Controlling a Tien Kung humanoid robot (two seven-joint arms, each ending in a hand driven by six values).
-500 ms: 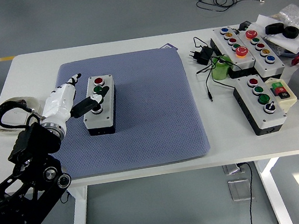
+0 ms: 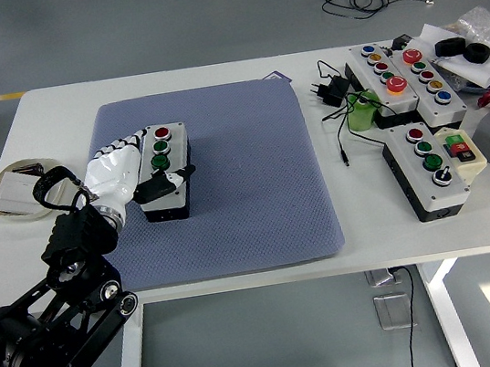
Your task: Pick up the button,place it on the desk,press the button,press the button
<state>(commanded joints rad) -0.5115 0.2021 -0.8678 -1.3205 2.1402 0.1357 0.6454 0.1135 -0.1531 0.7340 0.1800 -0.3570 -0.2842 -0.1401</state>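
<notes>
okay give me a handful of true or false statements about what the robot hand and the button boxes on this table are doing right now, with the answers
1. The left hand is at the button box on the blue mat. True.
2. That box shows a red button above two green ones. True.
3. The button box on the mat lies off the mat, on bare table. False: it sits fully on the mat, near its left side.
4. The right hand is pressing a button. False: no right hand is in view.
5. More button boxes lie on the white table to the right of the mat. True.
</notes>
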